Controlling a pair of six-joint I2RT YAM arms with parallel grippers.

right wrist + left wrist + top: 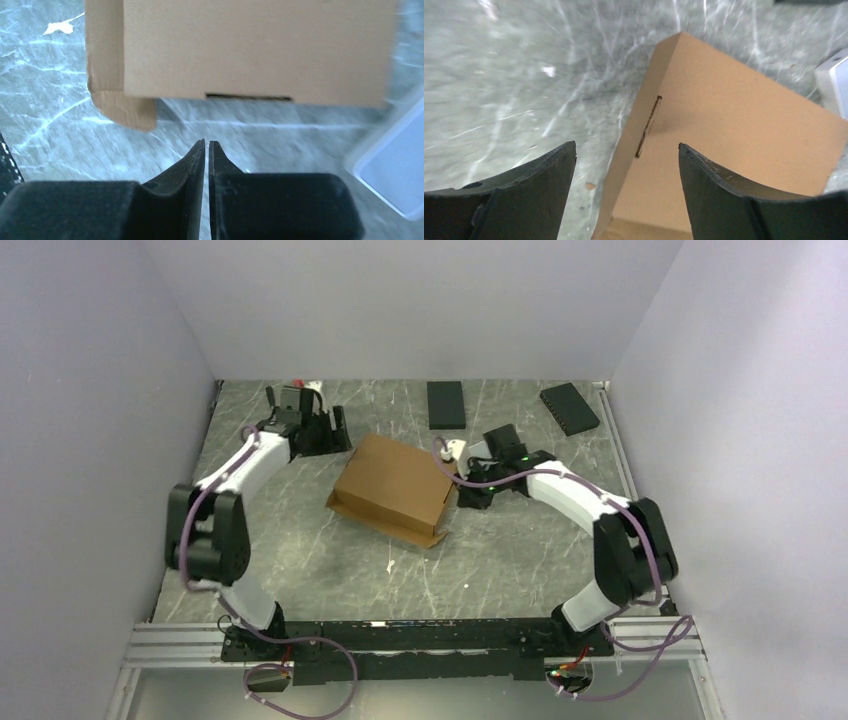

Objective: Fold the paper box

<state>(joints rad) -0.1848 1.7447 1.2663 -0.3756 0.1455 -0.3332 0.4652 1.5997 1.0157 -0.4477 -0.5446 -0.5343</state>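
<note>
Right hand (207, 143), fingers nearly together and empty, faces the slotted right wall of the paper box (250, 45); left hand (626, 147), fingers apart, overlooks its far corner.

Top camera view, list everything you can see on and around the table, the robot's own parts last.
paper box: one, brown cardboard, middle of the table, between the two arms
black slabs: two, black, far side of the table, the second further right
case: one, translucent white, by the box's far right corner
table: one, grey marbled, under everything
arms: two, white with black joints, left of the box and right of it
left tool: one, black, open and empty, over the box's left edge
right tool: one, black, shut and empty, just off the box's right side
</note>
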